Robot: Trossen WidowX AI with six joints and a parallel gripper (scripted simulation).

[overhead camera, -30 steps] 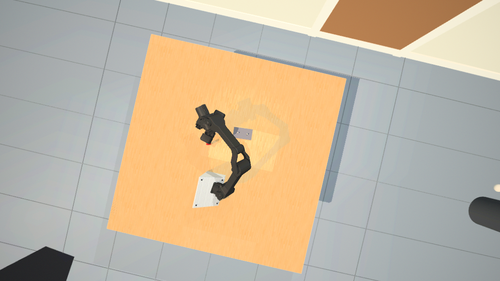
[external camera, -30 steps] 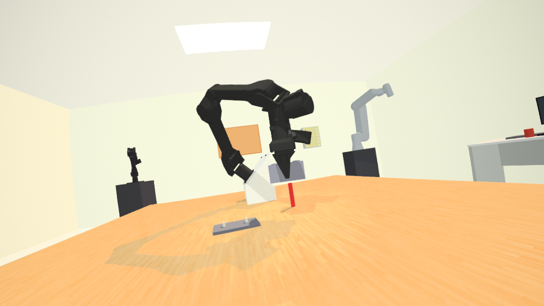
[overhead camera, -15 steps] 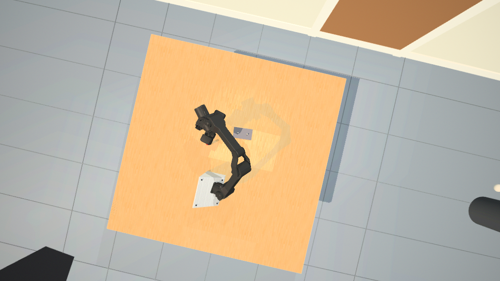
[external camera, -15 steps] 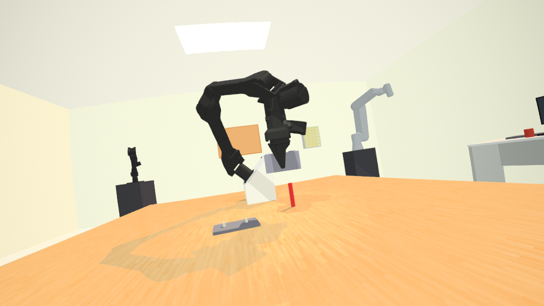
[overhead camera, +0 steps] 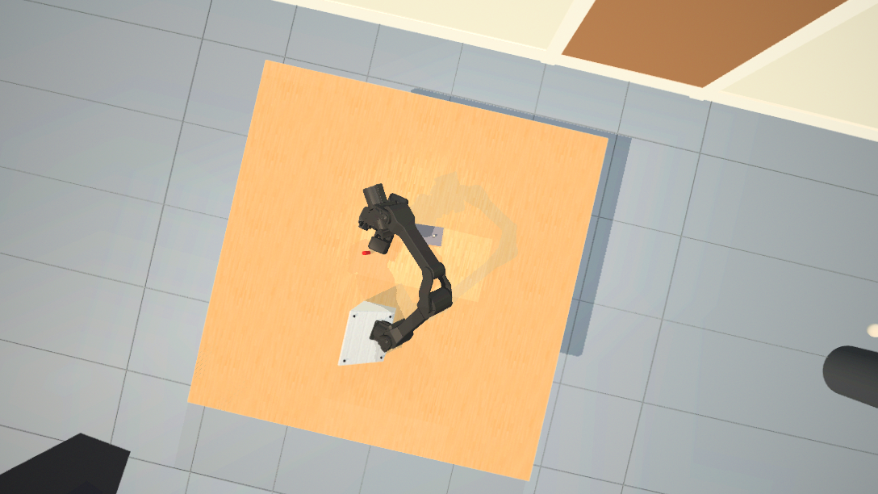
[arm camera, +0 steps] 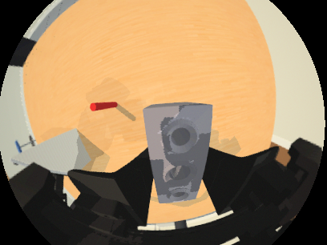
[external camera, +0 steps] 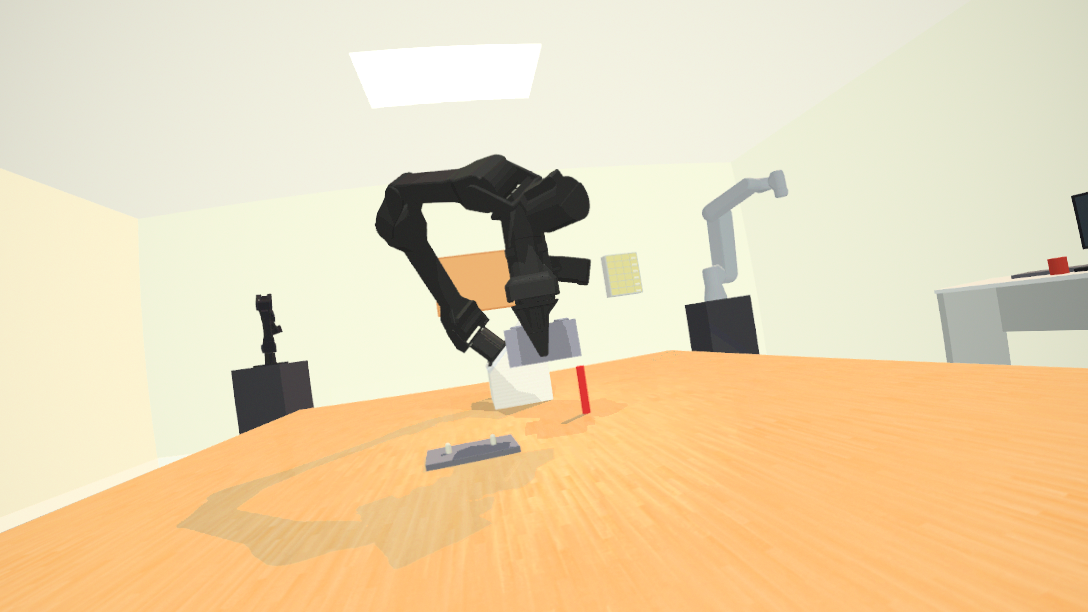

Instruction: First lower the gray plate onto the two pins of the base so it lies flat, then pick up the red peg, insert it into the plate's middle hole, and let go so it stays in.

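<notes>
robotics lab | robot arms (external camera: 268, 327) on pedestals (external camera: 272, 395) | desk (external camera: 981, 319) with monitor (external camera: 1081, 220)

Between the raised gray plate (external camera: 566, 342) (arm camera: 154, 140) and the tabletop (overhead camera: 294, 184) (external camera: 684, 494) (arm camera: 180, 60) is open air. The upright red peg (overhead camera: 365, 252) (external camera: 582, 389) (arm camera: 105, 106) obstructs low passage nearby.

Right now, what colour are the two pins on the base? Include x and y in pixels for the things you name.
Off-white; the exterior view shows the pins (external camera: 493, 439) best, standing on the gray base (external camera: 465, 459).
</notes>
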